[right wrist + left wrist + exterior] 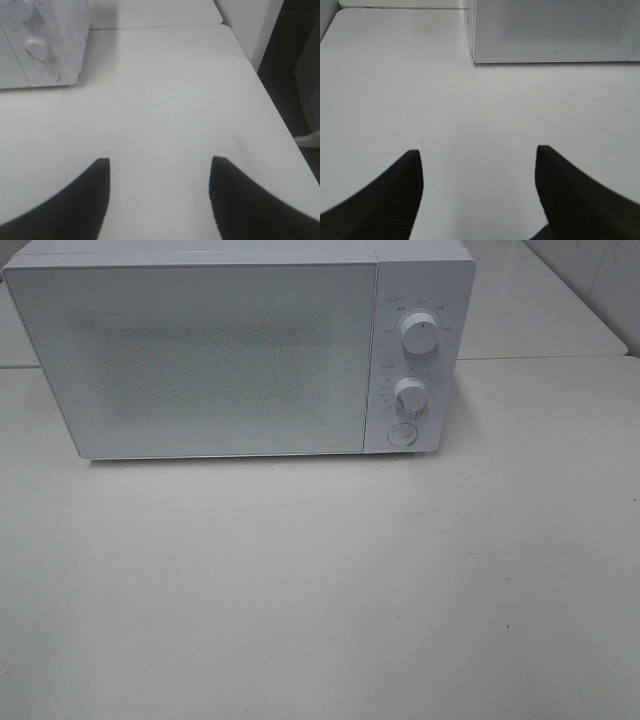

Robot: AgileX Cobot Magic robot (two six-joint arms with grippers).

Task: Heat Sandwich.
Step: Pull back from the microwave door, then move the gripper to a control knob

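Jaws of your left gripper (477,150) stand wide apart above the table (470,110), holding nothing, parked clear of the shut microwave (200,360). The sandwich shows in no view; it may sit inside, but you cannot tell. Your right gripper (159,159) hangs equally spread and empty on the side of the control knobs (420,332), likely ready to set them.
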